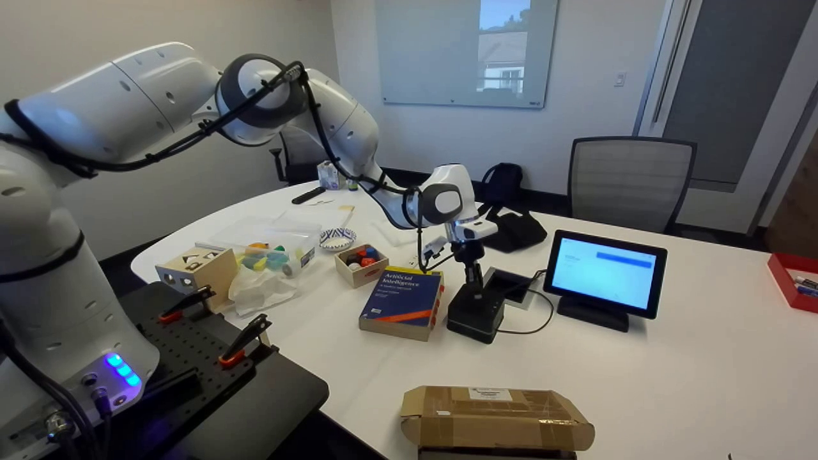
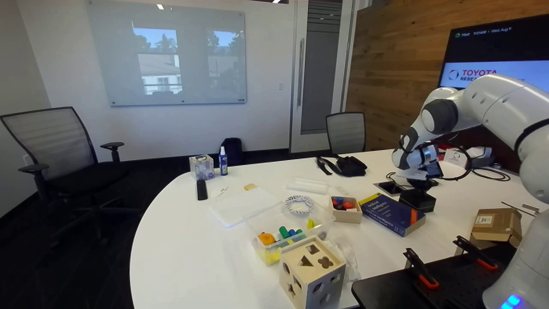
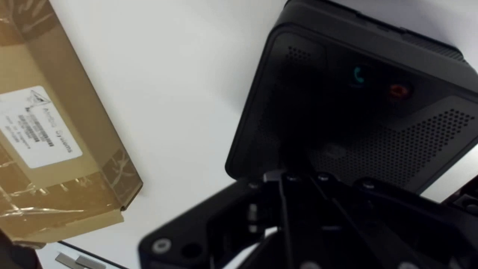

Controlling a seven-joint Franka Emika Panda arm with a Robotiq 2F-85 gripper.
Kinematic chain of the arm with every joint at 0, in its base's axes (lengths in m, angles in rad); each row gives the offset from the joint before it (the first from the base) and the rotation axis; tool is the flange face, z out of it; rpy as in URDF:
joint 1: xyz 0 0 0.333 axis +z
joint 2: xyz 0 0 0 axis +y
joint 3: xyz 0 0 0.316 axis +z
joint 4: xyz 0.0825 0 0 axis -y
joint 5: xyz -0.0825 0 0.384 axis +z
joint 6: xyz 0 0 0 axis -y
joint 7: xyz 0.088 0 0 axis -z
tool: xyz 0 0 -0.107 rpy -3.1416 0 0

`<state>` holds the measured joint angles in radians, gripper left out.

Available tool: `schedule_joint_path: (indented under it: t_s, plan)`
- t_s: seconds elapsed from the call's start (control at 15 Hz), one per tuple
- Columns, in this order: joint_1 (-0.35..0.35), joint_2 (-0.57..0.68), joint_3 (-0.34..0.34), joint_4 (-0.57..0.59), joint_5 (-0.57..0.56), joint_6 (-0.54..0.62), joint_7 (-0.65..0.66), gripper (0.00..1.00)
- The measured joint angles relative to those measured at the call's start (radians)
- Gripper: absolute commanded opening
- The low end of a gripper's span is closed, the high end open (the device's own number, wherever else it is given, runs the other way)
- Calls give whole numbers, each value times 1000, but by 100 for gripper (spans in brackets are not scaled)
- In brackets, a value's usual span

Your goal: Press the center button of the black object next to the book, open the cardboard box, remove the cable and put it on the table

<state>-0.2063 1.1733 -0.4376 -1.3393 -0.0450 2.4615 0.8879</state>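
Observation:
The black object [image 1: 471,321] is a squat square device on the white table [image 1: 358,383], beside the blue and red book [image 1: 404,301]. In the wrist view the black object [image 3: 373,149] shows speaker holes, a green phone mark and a red mark. My gripper [image 1: 475,289] points down over its top with the fingers together and nothing seen between them. In the wrist view the fingertips [image 3: 297,164] are in dark shadow at its top face; I cannot tell whether they touch. The cardboard box [image 1: 495,421] also shows in the wrist view [image 3: 48,123]; its inside is hidden. No cable from the box shows.
A lit tablet [image 1: 604,271] stands beside the black object, and a thin cord [image 1: 543,322] runs from that object. A box of balls [image 1: 362,265], a patterned bowl [image 1: 337,239], a wooden shape cube [image 2: 313,270] and a black bag [image 2: 349,166] lie around.

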Motion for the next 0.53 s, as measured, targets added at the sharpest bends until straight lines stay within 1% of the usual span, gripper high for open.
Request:
schedule_joint_path:
  t_s: [0.27,0.53]
  plan:
    - [0,7,0,13,0,-8,43,0]
    - [1,8,-2,11,0,-7,46,0]
